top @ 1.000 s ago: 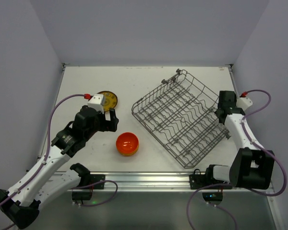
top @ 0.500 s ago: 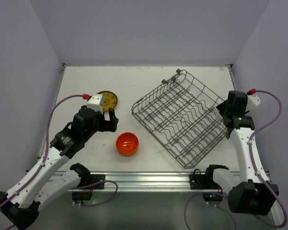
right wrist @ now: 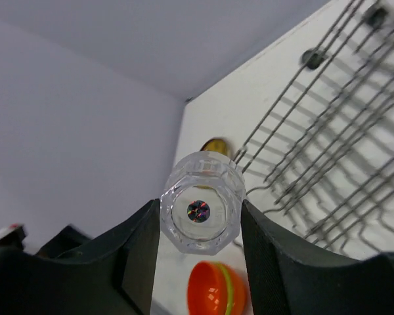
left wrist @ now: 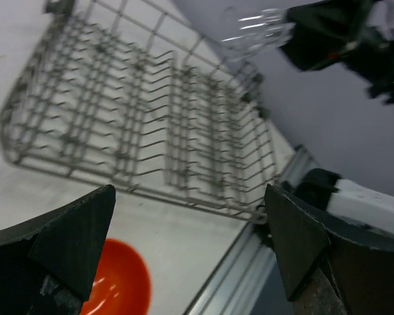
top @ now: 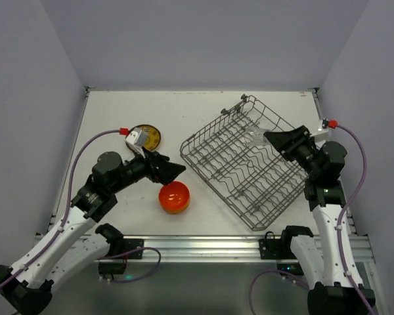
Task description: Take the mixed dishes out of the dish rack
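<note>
Above the far right part of the dish rack [top: 243, 164] hangs one small clear glass [top: 258, 134], lying on its side with its thick faceted base turned toward the right wrist camera; a tiny rainbow-coloured speck glints at the middle of that base; the right claw [top: 270, 139] is clamped on it, one dark finger [right wrist: 134, 259] pressed to each side of the glass, which is lifted free of the wires. Below it the rack sits slantwise on the right half of the white table [top: 118, 111], a big grey wire basket with rows of upright prongs and raised sides, its far corner pointing to the back wall. Left of the rack, near the front edge, stands a stack of small glossy bowls [top: 175, 197], an orange one on top; the right wrist view shows a yellow-green rim in the stack; the stack is just clear of the rack's near left corner. Farther back and to the left a round plate [top: 149, 136] lies flat with its yellow-brown patterned face up, partly hidden by the left arm's wrist. The left claw [top: 171, 167] hovers between plate and bowls, high above the stack and pointing at the rack; its two fingers [left wrist: 72, 236] stand wide apart with nothing between them.
</note>
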You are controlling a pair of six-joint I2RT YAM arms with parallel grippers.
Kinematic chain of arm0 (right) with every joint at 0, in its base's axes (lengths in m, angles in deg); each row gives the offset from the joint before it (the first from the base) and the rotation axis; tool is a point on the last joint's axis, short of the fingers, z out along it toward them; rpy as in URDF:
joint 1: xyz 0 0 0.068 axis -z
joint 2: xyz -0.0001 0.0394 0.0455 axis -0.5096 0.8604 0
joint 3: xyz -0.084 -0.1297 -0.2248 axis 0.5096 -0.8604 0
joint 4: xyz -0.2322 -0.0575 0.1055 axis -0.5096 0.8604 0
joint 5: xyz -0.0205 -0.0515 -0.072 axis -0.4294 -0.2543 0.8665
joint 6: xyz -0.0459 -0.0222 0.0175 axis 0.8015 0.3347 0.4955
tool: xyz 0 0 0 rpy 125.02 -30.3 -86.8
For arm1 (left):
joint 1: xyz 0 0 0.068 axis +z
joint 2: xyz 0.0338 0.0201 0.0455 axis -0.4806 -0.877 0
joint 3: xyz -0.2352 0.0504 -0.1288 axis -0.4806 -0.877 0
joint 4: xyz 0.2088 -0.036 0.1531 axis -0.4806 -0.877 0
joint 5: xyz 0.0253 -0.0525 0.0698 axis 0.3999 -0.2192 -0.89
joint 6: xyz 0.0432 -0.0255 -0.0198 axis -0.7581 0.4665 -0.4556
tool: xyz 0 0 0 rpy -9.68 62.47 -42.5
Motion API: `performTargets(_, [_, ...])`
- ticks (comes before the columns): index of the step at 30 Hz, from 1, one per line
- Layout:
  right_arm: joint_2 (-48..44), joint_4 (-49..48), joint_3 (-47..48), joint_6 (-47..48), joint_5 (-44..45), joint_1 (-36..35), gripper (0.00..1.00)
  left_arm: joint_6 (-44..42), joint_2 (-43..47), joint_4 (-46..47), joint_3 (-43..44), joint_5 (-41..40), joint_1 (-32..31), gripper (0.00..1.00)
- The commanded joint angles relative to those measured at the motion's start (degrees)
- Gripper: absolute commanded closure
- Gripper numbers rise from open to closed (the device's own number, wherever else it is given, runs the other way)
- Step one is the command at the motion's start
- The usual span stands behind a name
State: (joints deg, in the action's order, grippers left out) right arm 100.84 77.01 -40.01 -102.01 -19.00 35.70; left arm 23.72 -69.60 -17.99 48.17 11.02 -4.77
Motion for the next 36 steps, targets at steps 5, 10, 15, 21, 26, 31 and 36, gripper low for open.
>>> performTargets(5, [1.75,-36.43,-7.96,-19.44,-22.35,-9.78,1.0,22.08,-3.36,54.44,-12.36,22.01,-2.71,0.0])
performTargets(10, [2.98,-38.19,-5.59,-19.88,-20.76,-15.34,1.0,20.58,-10.73,55.96,-7.09,19.55,-6.92,0.0])
performTargets(15, [7.36,-45.21,-4.8,-23.48,-20.49,-19.82,1.0,19.71,-14.17,56.14,-2.61,15.96,-9.13,0.0])
performTargets(21, [9.13,-46.02,-3.74,-23.05,-20.23,-23.25,1.0,18.56,-15.76,55.26,-0.05,12.79,-11.5,0.17])
performTargets(26, [9.05,-46.81,-4.18,-22.96,-20.32,-23.34,1.0,18.65,-17.16,54.21,0.65,11.73,-12.91,0.8])
performTargets(31, [8.87,-48.22,-5.14,-23.22,-20.58,-23.43,1.0,17.51,-16.82,51.49,0.83,9.98,-13.17,1.0])
performTargets(36, [5.37,-20.56,-0.51,-7.03,-12.58,-22.81,0.01,6.91,-12.78,25.18,8.54,-4.14,-13.17,1.0])
